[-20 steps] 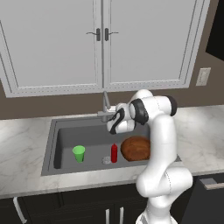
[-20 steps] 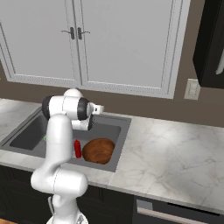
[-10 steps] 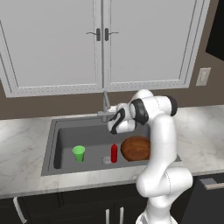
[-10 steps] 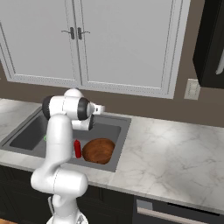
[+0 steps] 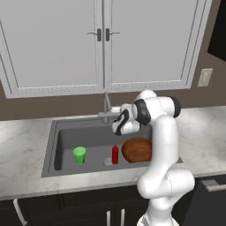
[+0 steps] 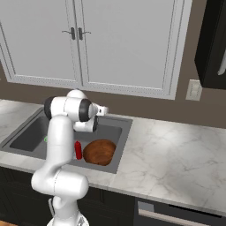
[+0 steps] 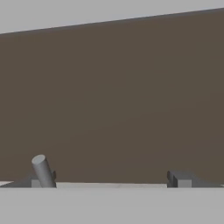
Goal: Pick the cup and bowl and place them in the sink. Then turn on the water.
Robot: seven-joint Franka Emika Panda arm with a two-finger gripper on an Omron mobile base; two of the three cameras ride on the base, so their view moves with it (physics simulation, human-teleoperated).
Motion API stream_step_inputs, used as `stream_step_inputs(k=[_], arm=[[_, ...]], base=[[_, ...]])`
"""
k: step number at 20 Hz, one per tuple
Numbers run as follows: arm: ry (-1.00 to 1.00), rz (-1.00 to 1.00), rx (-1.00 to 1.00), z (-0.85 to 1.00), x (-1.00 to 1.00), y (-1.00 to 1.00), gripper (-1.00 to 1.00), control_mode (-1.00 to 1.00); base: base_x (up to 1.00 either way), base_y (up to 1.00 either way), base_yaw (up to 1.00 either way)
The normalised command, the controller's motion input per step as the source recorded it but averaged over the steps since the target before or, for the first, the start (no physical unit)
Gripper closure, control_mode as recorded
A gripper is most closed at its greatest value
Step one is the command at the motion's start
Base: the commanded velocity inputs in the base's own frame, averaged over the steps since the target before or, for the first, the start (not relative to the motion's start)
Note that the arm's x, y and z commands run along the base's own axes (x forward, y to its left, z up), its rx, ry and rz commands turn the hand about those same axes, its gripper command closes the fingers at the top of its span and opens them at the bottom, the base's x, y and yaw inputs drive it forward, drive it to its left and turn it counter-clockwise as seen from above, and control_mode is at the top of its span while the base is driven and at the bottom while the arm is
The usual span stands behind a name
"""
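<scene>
The dark grey sink [image 5: 56,132] holds the green cup [image 5: 79,154] upright at its left and the reddish-brown bowl [image 5: 137,149] at its right. From the right base view the bowl [image 6: 99,152] lies in the sink [image 6: 120,148], and the arm hides all but a sliver of the cup [image 6: 45,139]. My gripper [image 5: 114,118] hovers over the basin's back edge beside the faucet [image 5: 107,103], open and empty. In the hand view the gripper [image 7: 109,180] faces the brown wall, with a grey faucet lever [image 7: 43,171] by its left fingertip. Water is out of view.
A small red bottle [image 5: 115,154] stands in the sink between cup and bowl, next to the drain [image 5: 106,161]. White cabinet doors [image 5: 103,44] hang above. Marble counter [image 6: 176,154] stretches to the right, and a wall outlet [image 5: 204,77] sits above it.
</scene>
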Motion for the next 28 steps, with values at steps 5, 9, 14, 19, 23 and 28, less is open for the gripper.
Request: stream_step_inputs(k=[5, 9, 14, 19, 23, 28], arm=[[0.00, 0.01, 0.00, 0.00, 0.00, -0.25, -1.00, -1.00], [0.00, 0.02, 0.00, 0.00, 0.00, -0.30, -1.00, -1.00], [0.00, 0.02, 0.00, 0.00, 0.00, -0.36, -1.00, -1.00], [-0.01, 0.00, 0.00, 0.00, 0.00, -0.42, -1.00, -1.00], [-0.03, 0.00, 0.00, 0.00, 0.00, -0.44, -1.00, -1.00], [-0.06, 0.00, 0.00, 0.00, -0.01, -0.46, -1.00, -1.00]], base=[[0.00, 0.00, 0.00], [0.00, 0.00, 0.00], [0.00, 0.00, 0.00], [0.00, 0.00, 0.00], [0.00, 0.00, 0.00], [0.00, 0.00, 0.00]])
